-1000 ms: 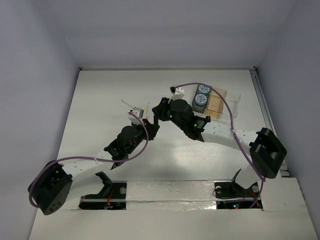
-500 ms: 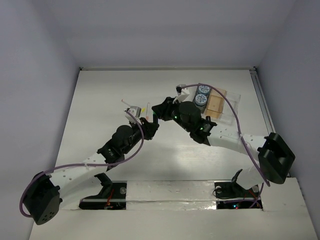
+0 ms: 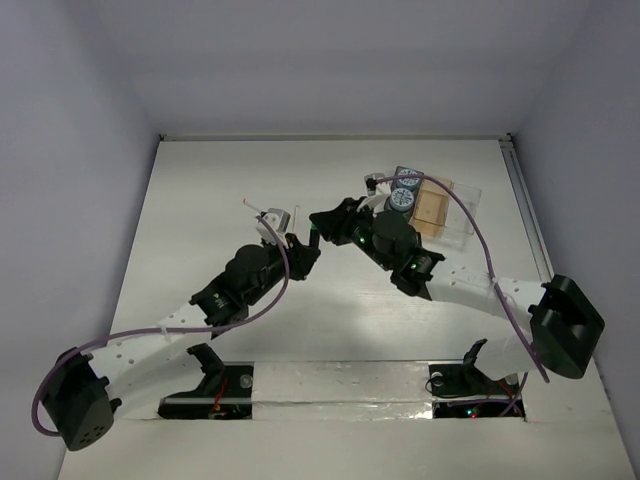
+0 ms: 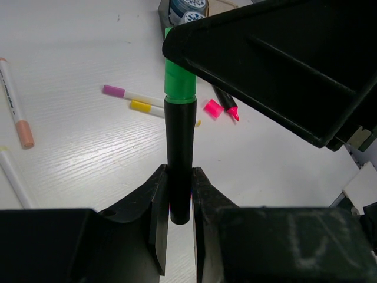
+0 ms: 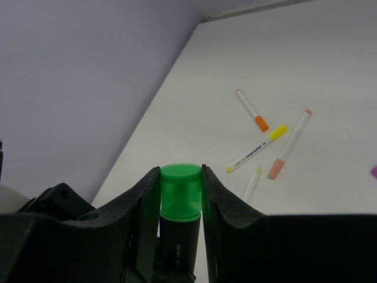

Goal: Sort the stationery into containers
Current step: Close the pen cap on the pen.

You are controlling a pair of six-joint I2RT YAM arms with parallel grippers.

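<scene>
Black green-capped marker (image 4: 179,127), print illegible, is clenched by left gripper (image 4: 179,180) at barrel, right gripper (image 5: 181,177) at cap. Thin white pens (image 5: 291,141) lie beyond.

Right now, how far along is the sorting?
Done: two canisters sit in the tray. In hand: one marker, the left hand on its black barrel, the right hand on its green cap. Left: several pens and an uncapped pink marker lie loose on the table.
</scene>
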